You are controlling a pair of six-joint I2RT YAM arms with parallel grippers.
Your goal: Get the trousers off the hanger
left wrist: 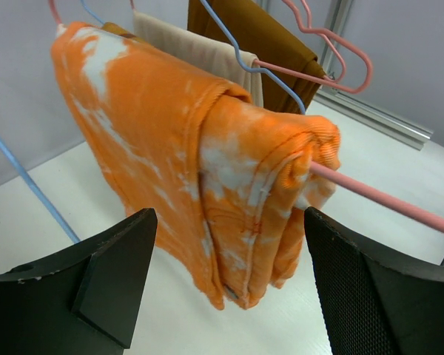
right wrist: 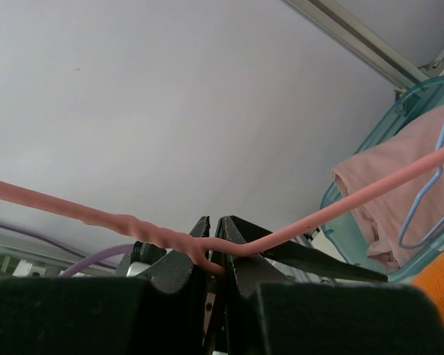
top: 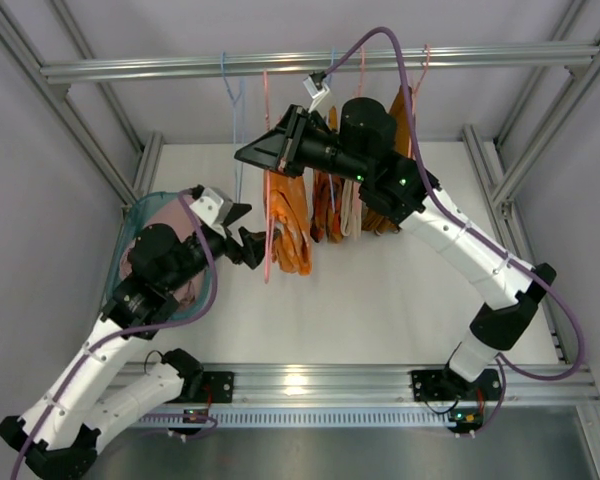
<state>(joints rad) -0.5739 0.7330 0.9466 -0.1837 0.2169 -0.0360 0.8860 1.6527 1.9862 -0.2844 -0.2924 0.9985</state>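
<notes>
Orange trousers [left wrist: 207, 148] with white patches hang folded over the bar of a pink hanger [left wrist: 385, 200]; from above, the trousers [top: 286, 225] droop below the rail. My left gripper [left wrist: 229, 222] is open, its jaws standing either side of the trousers' lower end without touching. It [top: 245, 230] sits just left of the cloth. My right gripper [right wrist: 214, 222] is shut on the pink hanger [right wrist: 155, 233] at its twisted neck, up near the rail [top: 242, 155]. A pale pink pair of trousers [right wrist: 377, 192] lies in the teal basket [right wrist: 414, 96].
On the rail [top: 180, 68] behind hang a beige garment [left wrist: 200, 44], a brown garment [left wrist: 259, 37] and a patterned orange garment [top: 330, 200]. A bare blue hanger [left wrist: 29, 185] hangs to the left. The teal basket [top: 130, 215] sits under the left arm. Aluminium frame posts stand around the table.
</notes>
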